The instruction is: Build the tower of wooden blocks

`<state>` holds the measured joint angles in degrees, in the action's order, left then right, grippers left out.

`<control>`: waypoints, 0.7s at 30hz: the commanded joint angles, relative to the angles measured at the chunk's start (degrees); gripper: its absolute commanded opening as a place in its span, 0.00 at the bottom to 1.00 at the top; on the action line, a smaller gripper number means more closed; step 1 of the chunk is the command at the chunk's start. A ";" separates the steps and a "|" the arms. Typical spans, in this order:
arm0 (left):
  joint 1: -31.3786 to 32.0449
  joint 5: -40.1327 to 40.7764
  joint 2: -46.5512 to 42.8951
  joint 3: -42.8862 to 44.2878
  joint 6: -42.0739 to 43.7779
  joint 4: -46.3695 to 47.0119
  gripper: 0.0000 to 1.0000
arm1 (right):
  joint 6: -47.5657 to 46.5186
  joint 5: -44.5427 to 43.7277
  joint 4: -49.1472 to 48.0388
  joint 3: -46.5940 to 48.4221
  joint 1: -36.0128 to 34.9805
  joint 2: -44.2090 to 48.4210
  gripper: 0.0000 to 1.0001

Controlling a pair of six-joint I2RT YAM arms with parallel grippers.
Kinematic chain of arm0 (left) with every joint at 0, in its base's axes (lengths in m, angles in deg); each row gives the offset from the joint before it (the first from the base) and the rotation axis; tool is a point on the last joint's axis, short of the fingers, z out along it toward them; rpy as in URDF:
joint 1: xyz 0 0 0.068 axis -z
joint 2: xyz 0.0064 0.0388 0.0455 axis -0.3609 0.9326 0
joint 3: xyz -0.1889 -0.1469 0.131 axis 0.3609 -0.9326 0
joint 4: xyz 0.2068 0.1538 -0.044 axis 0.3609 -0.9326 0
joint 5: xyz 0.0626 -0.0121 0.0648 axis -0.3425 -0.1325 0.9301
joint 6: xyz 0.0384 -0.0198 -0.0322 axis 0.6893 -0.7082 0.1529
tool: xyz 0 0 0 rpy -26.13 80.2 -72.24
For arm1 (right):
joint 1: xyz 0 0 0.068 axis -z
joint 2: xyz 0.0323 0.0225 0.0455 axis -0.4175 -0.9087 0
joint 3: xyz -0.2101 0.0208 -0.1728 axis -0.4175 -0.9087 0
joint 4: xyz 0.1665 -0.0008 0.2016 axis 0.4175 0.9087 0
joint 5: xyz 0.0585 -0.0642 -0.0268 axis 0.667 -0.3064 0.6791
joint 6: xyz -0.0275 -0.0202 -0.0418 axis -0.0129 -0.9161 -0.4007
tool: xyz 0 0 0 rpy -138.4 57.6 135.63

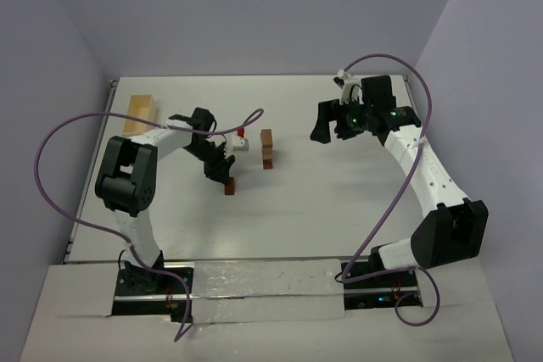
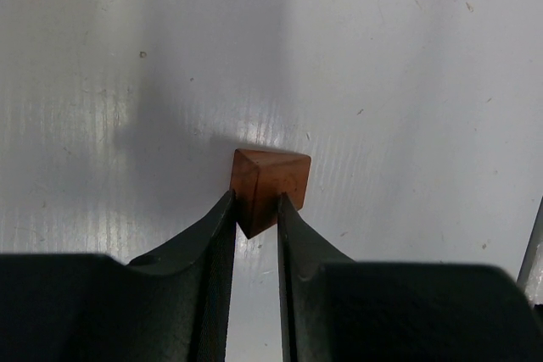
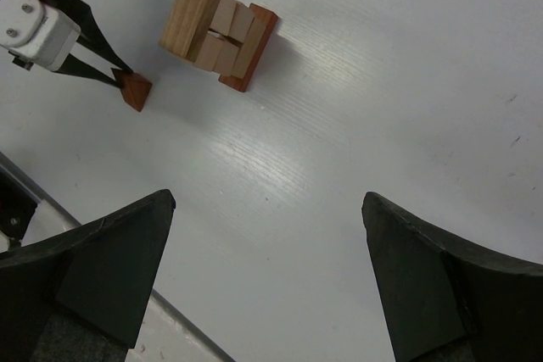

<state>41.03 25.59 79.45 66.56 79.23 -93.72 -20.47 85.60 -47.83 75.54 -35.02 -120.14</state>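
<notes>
On the table, left of centre: a reddish-brown block (image 2: pixel 271 177) sits on the white table (image 1: pixel 339 209), and the left gripper (image 2: pixel 254 203) is right down on it!
Left gripper: drawn in narrow, pinching the block's near corner, one finger on each side, and it looks like contact on both.
Block angle: it's turned corner-on to the fingers, so they meet slanted faces rather than flat ones. My read is that it could twist or squirt out under a squeeze.
Tower: the tower (image 1: pixel 267 149) stands upright just to the right of the block and apart from it, tan on top and reddish brown at the foot.
Right gripper: the right gripper (image 3: pixel 267 201) is spread wide and holding nothing, off to the tower's right and well apart from it.
Step in hand: I'd call this the pick-up of the next piece.
Doing it well: firm up the pinch, lift straight up and watch for a swivel. If the block turns, set it down and regrip on two flat faces.
Carry: get above the tower's top before crossing over, so nothing clips the stack.
Placement: come down centred with the edges lined up, let go gently and pull straight up.
Risk: a crooked block on a stack this narrow could topple the lot.
</notes>
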 commanded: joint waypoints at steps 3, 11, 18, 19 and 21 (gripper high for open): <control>-0.17 -2.91 -7.20 -2.32 0.96 -0.59 0.00 | -0.43 1.62 0.17 2.11 -0.27 0.12 1.00; -0.10 0.61 -12.20 -1.79 -4.57 0.00 0.04 | 0.16 2.86 -0.20 1.98 -0.37 -0.01 1.00; 1.15 15.36 -18.89 -4.71 -33.05 6.06 0.98 | -0.08 0.62 0.41 0.95 -0.37 1.25 1.00; 1.87 16.72 -21.54 -6.53 -36.42 6.62 0.99 | 0.03 0.53 0.38 0.49 -0.37 1.45 1.00; 3.27 18.09 -26.55 -9.80 -42.34 7.40 0.99 | 0.34 0.52 0.19 -0.07 -0.37 1.63 1.00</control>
<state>41.60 37.90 64.27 61.00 54.23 -89.16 -20.41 86.61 -47.80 75.52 -35.05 -120.16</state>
